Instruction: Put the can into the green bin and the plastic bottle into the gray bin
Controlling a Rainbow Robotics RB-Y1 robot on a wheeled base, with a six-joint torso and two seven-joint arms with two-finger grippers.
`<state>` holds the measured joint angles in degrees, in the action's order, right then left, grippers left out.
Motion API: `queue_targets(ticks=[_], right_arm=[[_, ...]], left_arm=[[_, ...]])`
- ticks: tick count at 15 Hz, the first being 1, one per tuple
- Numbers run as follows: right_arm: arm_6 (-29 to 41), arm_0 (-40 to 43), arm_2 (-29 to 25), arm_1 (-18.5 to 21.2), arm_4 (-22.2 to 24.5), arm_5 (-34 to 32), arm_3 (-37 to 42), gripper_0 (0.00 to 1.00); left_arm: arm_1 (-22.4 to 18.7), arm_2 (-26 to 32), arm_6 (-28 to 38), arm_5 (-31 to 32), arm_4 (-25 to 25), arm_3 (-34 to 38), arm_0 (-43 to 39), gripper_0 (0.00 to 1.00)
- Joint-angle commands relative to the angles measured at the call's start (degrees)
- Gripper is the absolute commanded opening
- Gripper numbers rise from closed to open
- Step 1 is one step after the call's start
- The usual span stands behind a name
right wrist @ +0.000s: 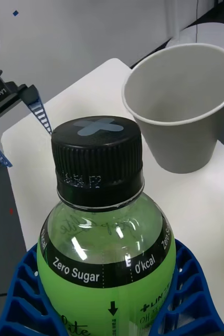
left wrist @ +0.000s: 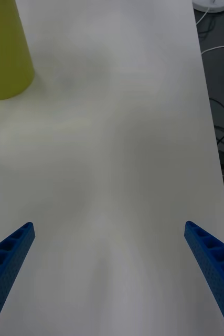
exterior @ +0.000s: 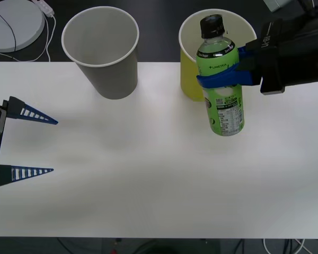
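**Right pincer has the bottle, held up in front of the green bin**

Right pincer (exterior: 218, 73) is clamped on the plastic bottle (exterior: 221, 79), blue fingers (right wrist: 188, 294) wrapping both sides just below the shoulder. Bottle is upright, black cap on top, green drink visible through the clear neck, and it overlaps the green bin (exterior: 190, 74) in the front view; whether its base touches the desk (exterior: 148, 180) I cannot tell. Green bin stands at the desk's far edge on the robot's right. Gray bin (exterior: 103, 50) stands at the same far edge, to the left of the green one, well apart from the bottle, mouth open and tilted slightly toward the camera. Left pincer (exterior: 40, 144) sits at the desk's left side, fingers spread wide, gripping nothing, well apart from both bins.
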<state>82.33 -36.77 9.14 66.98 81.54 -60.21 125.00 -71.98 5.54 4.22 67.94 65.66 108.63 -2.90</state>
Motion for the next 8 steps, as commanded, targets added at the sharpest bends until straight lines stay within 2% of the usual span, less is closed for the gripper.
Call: queue_targets(ticks=[1,4,8], right_arm=[[0.02,-8.67,6.68,-0.36,0.38,0.01,-4.59,0.00],[0.02,-18.69,14.33,-2.12,0.99,-1.22,-9.69,0.00],[0.02,-27.48,17.23,-7.92,2.57,-8.08,-16.72,0.00]], left_arm=[[0.00,0.00,0.00,0.00,0.00,0.00,0.00,1.00],[0.00,0.00,0.00,0.00,0.00,0.00,0.00,1.00],[0.00,0.00,0.00,0.00,0.00,0.00,0.00,1.00]])
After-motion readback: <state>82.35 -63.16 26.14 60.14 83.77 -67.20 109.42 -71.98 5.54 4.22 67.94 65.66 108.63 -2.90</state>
